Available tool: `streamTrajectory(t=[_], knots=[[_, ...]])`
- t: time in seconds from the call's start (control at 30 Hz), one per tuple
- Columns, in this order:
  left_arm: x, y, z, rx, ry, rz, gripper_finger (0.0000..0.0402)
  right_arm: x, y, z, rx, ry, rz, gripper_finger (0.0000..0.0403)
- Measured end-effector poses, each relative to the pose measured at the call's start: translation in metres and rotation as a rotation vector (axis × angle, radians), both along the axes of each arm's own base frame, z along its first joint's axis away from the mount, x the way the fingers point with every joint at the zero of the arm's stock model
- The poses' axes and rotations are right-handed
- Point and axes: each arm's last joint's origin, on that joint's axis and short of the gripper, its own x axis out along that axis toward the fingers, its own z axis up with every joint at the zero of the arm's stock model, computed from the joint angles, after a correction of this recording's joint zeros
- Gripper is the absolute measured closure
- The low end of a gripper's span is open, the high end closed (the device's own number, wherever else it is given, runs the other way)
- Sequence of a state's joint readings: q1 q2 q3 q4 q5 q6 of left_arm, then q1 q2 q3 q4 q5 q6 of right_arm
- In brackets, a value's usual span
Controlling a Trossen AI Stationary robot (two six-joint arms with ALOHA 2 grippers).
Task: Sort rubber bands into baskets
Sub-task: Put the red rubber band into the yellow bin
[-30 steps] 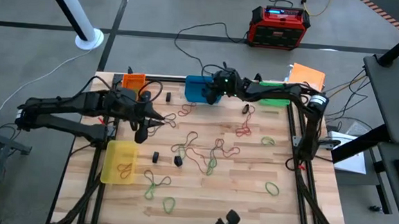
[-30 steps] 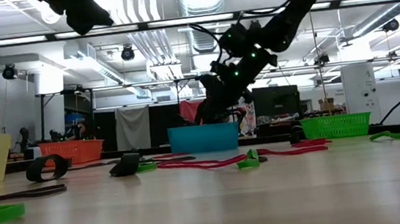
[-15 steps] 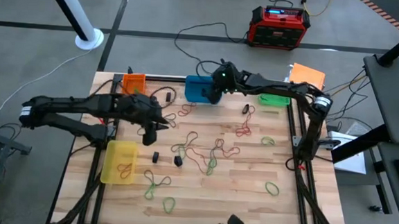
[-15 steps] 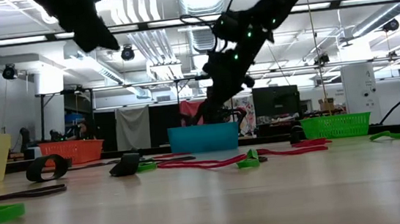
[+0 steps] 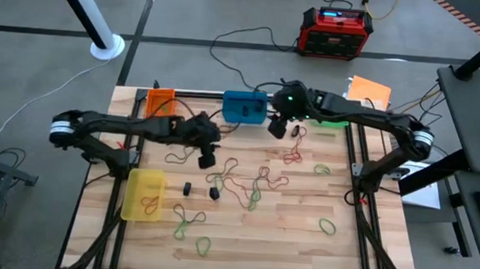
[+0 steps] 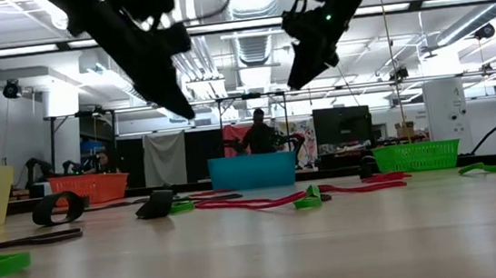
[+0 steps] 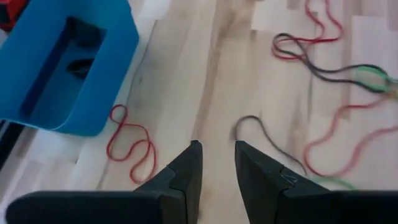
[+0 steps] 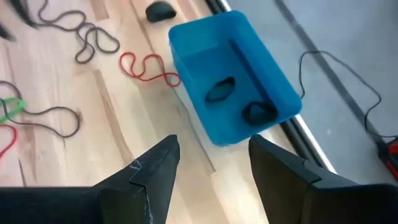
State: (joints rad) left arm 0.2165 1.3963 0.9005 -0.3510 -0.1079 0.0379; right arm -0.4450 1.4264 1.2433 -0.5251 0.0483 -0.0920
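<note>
Counter (image 5: 301,230) was light wood planks with a black frame rail on the edges. Lower right of the high view was mostly bare board, the only real open room; the middle was cluttered with tangled rubber bands (image 5: 253,185), thin floppy loops in red, green and dark.

Baskets, all small rectangular plastic bins: orange basket (image 5: 160,101), blue basket (image 5: 244,107) and green basket (image 5: 331,118) lined the top edge of the counter; translucent yellow basket (image 5: 143,194) sat at the lower left edge with a red band inside. Blue basket held two dark bands, seen in the right wrist view (image 8: 233,81). A red squiggle band (image 7: 132,142) lay on the wood just beside it.

Left gripper (image 7: 216,168) was over the upper middle of the counter, arm stretched across from the left, fingers apart with a narrow gap, nothing between them. Right gripper (image 8: 211,163) hung just right of the blue basket, arm reaching in from the right edge, fingers partly open, empty. Both were well clear of the board in the low view.
</note>
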Motion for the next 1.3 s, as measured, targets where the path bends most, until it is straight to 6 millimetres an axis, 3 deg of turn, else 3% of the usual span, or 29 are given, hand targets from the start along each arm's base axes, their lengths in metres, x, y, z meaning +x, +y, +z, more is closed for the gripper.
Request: streamTrajectory(t=[0.27,0.53,0.8,1.1,1.3], knots=[[0.011,0.040,-0.036,0.028,0.085,0.069,0.0272,-0.017,0.008,-0.001,-0.045,-0.099,-0.002,0.0213],[0.021,0.058,-0.071,0.069,0.170,0.023,0.0233,-0.017,0.008,-0.013,-0.029,-0.142,-0.032,0.0213],[0.020,0.073,-0.094,0.073,0.242,0.047,0.0229,-0.015,0.007,-0.017,0.009,-0.143,-0.062,0.0213],[0.020,0.080,-0.108,0.022,0.256,0.006,0.0254,-0.015,0.007,-0.017,0.017,-0.148,-0.070,0.0213],[0.020,0.080,-0.109,0.009,0.257,-0.002,0.0349,-0.016,0.007,-0.017,0.018,-0.148,-0.071,0.0213]])
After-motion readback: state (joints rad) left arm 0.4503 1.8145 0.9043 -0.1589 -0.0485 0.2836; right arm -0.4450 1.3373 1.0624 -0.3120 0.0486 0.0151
